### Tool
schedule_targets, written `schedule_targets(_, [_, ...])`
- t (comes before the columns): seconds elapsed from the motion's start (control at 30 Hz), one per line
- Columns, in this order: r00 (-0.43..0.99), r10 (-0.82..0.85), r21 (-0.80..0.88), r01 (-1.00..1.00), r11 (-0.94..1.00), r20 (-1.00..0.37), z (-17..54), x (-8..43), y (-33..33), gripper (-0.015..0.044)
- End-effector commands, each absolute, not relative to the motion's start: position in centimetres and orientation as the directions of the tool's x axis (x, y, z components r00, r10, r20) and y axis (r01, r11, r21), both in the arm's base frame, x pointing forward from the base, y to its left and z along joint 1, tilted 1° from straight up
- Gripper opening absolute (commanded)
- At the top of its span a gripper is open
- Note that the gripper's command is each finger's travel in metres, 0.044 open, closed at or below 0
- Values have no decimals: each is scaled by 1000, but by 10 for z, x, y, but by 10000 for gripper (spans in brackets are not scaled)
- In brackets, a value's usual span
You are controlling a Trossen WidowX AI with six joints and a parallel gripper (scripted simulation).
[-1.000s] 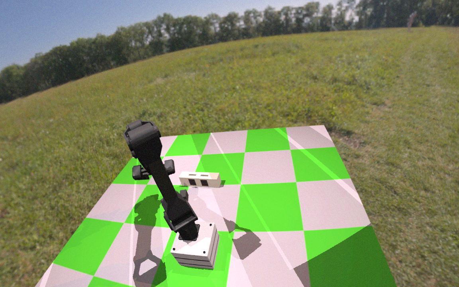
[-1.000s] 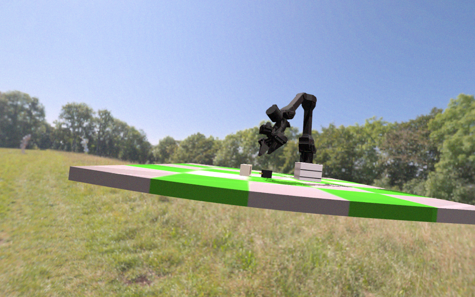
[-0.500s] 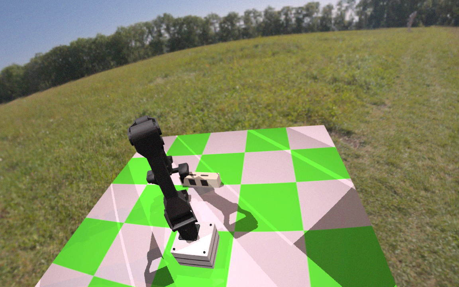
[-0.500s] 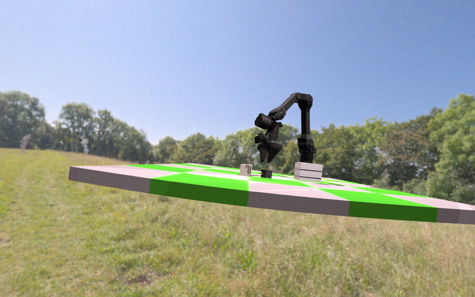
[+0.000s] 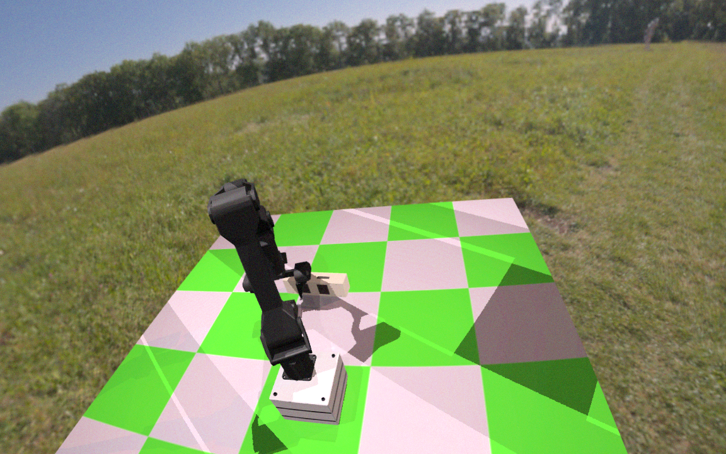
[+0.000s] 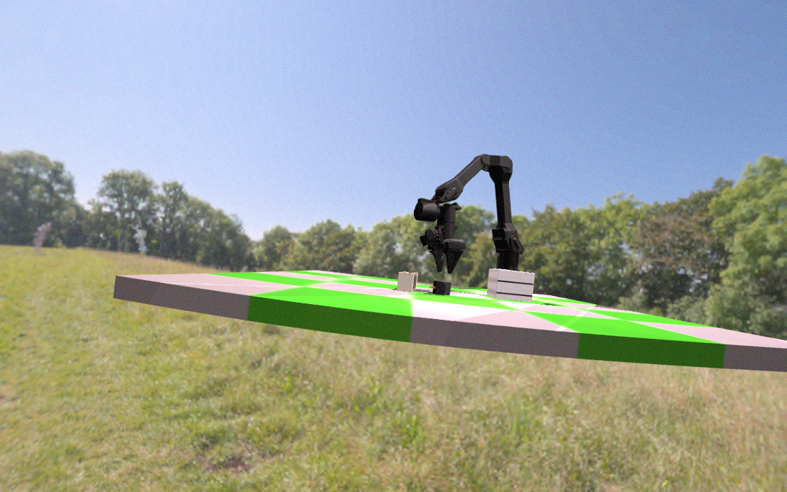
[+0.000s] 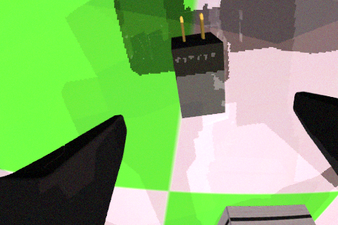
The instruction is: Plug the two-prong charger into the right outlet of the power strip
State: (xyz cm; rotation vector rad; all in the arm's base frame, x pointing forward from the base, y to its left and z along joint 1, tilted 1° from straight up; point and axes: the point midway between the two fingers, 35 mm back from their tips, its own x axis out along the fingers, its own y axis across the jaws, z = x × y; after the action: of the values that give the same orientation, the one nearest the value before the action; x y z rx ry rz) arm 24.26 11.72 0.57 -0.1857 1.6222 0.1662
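The black charger [image 6: 441, 288] [image 7: 201, 93] lies on the table. Its two gold prongs [image 7: 202, 27] point toward the top of the wrist view, and in the exterior view they face the strip. The arm hides the charger in the top view. The cream power strip [image 5: 339, 284] [image 6: 406, 281] stands a short way beyond the prongs. Its right outlet [image 5: 323, 289] shows as a dark square, and the arm partly covers the strip's left part. My gripper [image 6: 445, 270] [image 7: 210, 112] is open and empty, pointing down above the charger, with its fingers wide apart on either side.
The arm's white base block [image 5: 308, 390] [image 6: 509, 284] [image 7: 268, 214] stands on the green and pink checkered table [image 5: 425, 316] [image 6: 329, 311], on the side of the charger away from the strip. The arm's shadows fall across the table around the charger.
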Motion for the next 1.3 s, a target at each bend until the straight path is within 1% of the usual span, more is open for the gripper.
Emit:
schedule_targets(0.0, [-59,-14,0,-224,975,-998,1,244,118,440])
schedule_targets(1.27, [-60,-14,0,-224,975,-998,-55,244,118,440])
